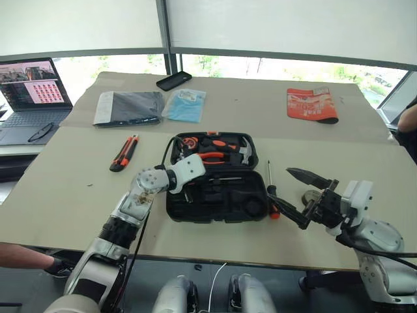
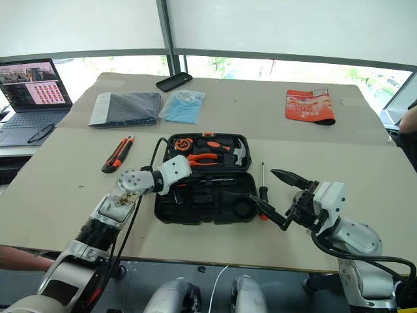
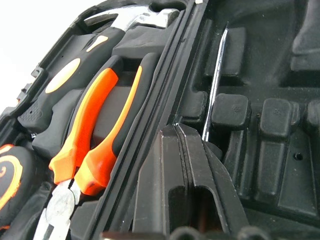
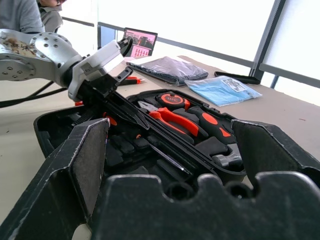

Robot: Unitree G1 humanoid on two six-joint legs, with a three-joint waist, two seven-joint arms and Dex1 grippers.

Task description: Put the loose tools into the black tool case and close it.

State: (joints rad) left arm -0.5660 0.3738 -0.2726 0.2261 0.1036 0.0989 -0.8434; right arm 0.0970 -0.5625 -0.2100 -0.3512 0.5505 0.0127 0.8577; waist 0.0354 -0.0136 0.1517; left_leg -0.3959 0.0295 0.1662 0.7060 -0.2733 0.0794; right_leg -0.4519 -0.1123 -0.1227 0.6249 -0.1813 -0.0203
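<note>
The black tool case [image 1: 215, 218] lies open in the middle of the table. Its far half holds a hammer, orange pliers and a tape measure. My left gripper [image 3: 192, 200] is shut, its tips down in the near half. A slim steel screwdriver shaft [image 3: 216, 80] lies in a recess right beside the fingers; I cannot tell if they touch it. Another screwdriver [image 1: 270, 182] lies on the table just right of the case. The orange-black utility knife [image 1: 124, 152] lies left of it. My right gripper [image 1: 281, 186] hovers open above the loose screwdriver, holding nothing.
At the far side lie a grey packet [image 1: 128, 107], a blue packet [image 1: 186, 105], a black phone [image 1: 174, 80] and an orange pouch [image 1: 311, 104]. A laptop [image 1: 29, 91] stands far left. A person's arm [image 1: 409, 120] shows at the right edge.
</note>
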